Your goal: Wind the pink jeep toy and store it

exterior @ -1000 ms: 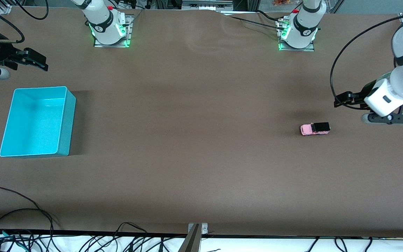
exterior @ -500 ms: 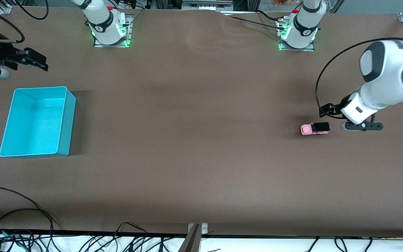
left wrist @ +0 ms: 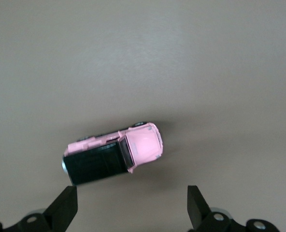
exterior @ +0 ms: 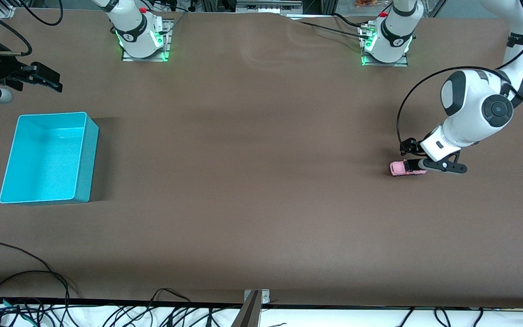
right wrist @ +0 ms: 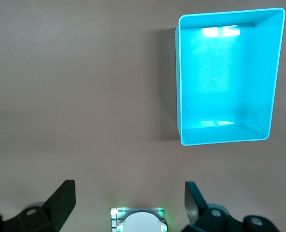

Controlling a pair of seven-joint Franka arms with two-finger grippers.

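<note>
Pink jeep toy [left wrist: 113, 154] sits on desk [exterior: 261, 190] under my spread, empty left end effector [left wrist: 131, 210]; probably light, rigid, slick plastic, so pinch its flat sides mid-body.

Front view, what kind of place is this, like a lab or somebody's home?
Most likely a robotics lab or test bench, not a home. Two arm bases are bolted along a brown table, loose cables trail off its edge, and the only items set out are a pink jeep toy and a turquoise bin.
</note>
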